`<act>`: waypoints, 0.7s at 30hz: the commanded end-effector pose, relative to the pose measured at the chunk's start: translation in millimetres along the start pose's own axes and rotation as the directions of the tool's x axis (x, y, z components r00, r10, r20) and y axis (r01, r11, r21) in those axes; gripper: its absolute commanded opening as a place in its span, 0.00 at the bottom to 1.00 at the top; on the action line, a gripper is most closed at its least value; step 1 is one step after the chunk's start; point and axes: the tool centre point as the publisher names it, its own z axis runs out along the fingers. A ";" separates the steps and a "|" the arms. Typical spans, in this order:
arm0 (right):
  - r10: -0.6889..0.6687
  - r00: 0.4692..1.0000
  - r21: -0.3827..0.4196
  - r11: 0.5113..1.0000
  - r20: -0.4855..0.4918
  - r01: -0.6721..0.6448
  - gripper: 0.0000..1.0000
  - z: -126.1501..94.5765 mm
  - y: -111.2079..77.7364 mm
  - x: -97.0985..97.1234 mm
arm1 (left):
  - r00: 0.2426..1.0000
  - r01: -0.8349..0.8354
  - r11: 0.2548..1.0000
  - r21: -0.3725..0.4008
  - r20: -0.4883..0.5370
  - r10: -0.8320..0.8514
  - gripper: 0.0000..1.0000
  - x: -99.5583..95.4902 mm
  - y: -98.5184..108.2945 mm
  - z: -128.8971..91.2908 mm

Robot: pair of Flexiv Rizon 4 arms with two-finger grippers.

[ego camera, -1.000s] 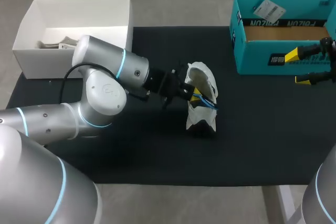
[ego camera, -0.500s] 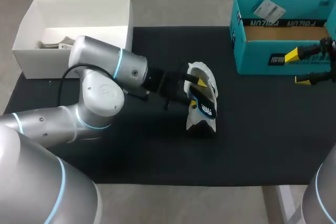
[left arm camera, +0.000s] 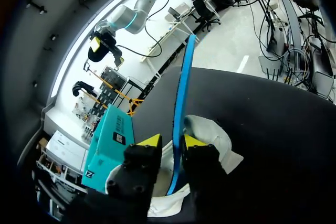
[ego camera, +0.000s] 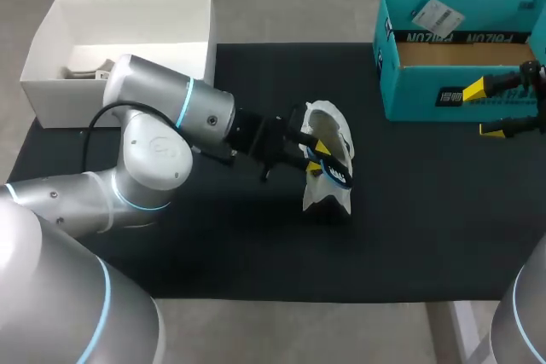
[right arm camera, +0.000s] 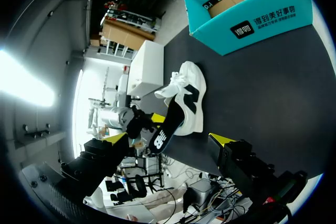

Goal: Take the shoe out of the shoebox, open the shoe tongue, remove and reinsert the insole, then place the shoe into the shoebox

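**Insole between left tool's open fingers, shoe on the mat**

Shoe (ego camera: 328, 138): white with a dark side panel, out of the box, near the middle of the black mat (ego camera: 426, 210) on the worktop.
Insole (ego camera: 337, 170): dark face, blue edge, raised at the shoe's opening. Cannot tell whether its far end sits inside the shoe.
Left tool (ego camera: 317, 153): partly open around the insole. The wrist view shows the thin blue edge (left arm camera: 181, 98) between both yellow tips, directly over the shoe.
Left arm: comes in across the mat from the left side.
Teal shoebox (ego camera: 418, 95): at the mat's far right corner, open side up, well apart from the shoe.
Right tool (ego camera: 482, 110): fingers spread, holding nothing, just in front of the shoebox.
White box (ego camera: 128, 8): far left, behind the left arm.
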 end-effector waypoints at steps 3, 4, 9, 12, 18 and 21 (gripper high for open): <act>0.002 1.000 -0.001 1.000 0.003 -0.002 1.00 -0.2 -1.0 0.5 | 0.998 0.002 1.000 -0.005 -0.056 -0.003 0.00 1.8 5.9 3.1; 0.002 1.000 -0.001 1.000 0.003 -0.002 1.00 -0.2 -1.0 0.5 | 0.998 0.003 1.000 -0.009 -0.063 -0.004 0.00 3.1 7.9 4.1; 0.002 1.000 -0.001 1.000 0.003 -0.002 1.00 -0.2 -1.0 0.5 | 0.996 0.023 0.999 -0.031 -0.088 -0.026 0.00 7.0 17.9 7.6; 0.002 1.000 -0.001 1.000 0.003 -0.002 1.00 -0.2 -1.0 0.5 | 0.995 0.034 0.997 -0.064 -0.094 -0.040 0.00 5.7 28.1 10.3; 0.002 1.000 -0.001 1.000 0.003 -0.002 1.00 -0.2 -1.0 0.5 | 0.995 0.063 0.993 -0.098 -0.077 -0.071 0.00 1.8 39.0 14.3; 0.002 1.000 -0.001 1.000 0.003 -0.002 1.00 -0.2 -1.0 0.5 | 0.993 0.081 0.989 -0.120 -0.071 -0.090 0.00 0.9 44.0 16.1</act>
